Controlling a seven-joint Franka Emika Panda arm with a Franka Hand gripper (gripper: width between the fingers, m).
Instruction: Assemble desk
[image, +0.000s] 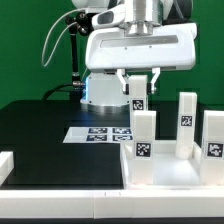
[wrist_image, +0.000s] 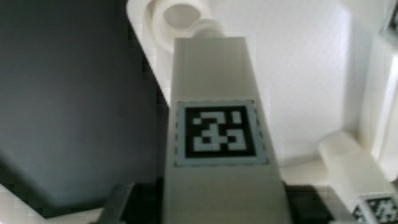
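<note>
We are looking at the claw (image: 139, 84) hanging over the desk panel (image: 165, 172), with its 2 fingers clamped on the top of an upright white leg (image: 138, 103). The wrist view confirms this: the leg (wrist_image: 221, 120) is filling the middle of the picture, its tag facing the camera, and the dark fingertips (wrist_image: 143, 205) are pressing against its sides.

The panel is lying on the black worktop (image: 40, 125) at the exterior view's lower right, rim upward. A 2nd leg (image: 143, 135) is standing in it in front of the held one; we cannot tell whether the 2 are touching. A 3rd leg (image: 186, 122) and a 4th leg (image: 213, 135) are standing further toward the exterior view's right. The marker board (image: 100, 133) is lying flat just behind the panel.

In our judgement, the leg is being carried or lowered toward its seat on the panel, and several things could go wrong from here:

- The held leg is hanging behind the 2nd leg, so a drift toward it could knock that one over.
- The grip is only on the leg's upper end, so any sideways push at the bottom could tilt it between the fingers.
- A tilted leg could jam at its seat rather than drop in.
- Pressing down while misaligned could shove the panel across the worktop.
</note>
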